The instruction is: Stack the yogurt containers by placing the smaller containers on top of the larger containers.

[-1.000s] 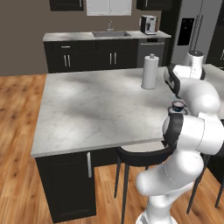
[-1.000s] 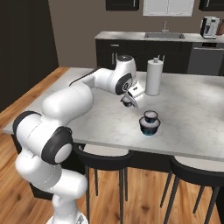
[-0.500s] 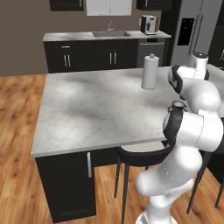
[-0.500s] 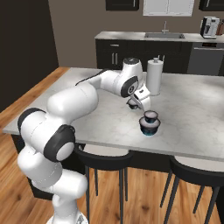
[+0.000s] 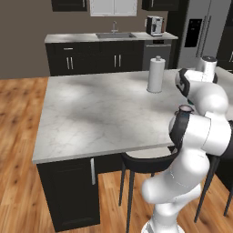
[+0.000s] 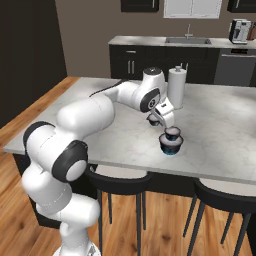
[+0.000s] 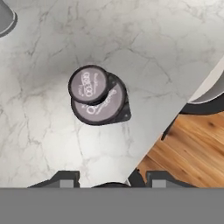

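Island (image 6: pixel 235 135): marble top, stools tucked under near edge. 
Arm (image 6: pixel 95 112): reaches over island from left in right base view. 
Towel roll (image 6: pixel 176 88): upright on island, behind hand. 
Large tub (image 7: pixel 101 105): on island near front edge, pale lid up. 
Mid tub (image 7: pixel 88 84): sits on large tub's lid, roughly centred. 
Gripper (image 6: pixel 168 121): above and just behind stack in right base view; hand view looks straight down at stack; fingertips barely visible, jaw spread cannot tell.
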You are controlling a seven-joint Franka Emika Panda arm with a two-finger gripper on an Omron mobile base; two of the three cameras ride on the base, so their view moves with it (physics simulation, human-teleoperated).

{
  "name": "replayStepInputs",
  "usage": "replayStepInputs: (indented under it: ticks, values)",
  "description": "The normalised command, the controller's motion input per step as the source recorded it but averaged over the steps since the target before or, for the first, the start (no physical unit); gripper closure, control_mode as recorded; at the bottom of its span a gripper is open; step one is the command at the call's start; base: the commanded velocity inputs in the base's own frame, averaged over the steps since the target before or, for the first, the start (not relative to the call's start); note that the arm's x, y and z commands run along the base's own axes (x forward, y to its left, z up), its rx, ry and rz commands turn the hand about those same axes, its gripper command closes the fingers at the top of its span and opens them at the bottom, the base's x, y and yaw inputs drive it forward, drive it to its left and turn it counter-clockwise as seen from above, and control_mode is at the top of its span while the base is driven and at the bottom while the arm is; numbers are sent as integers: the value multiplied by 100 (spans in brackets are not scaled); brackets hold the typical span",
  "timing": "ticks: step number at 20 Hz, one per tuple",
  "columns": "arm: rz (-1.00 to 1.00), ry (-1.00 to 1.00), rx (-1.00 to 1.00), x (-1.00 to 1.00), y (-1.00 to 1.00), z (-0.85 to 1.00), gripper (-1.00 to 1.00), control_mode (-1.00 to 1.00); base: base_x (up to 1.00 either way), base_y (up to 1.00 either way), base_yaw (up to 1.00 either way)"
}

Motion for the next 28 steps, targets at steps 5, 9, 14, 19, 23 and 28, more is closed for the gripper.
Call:
replayStepInputs:
  ticks: [5,9,14,19,23,28]
  values:
    - [0,0,0,9,-4,-4,100,-100,0,0,0]
    - [0,3,0,7,-16,-4,100,-100,0,0,0]
    - [0,3,0,14,-16,-4,100,-100,0,0,0]
    - [0,3,0,32,-4,-10,100,-100,0,0,0]
    - [0,5,0,34,-6,-9,100,-100,0,0,0]
    - [0,7,0,27,-16,-9,100,-100,0,0,0]
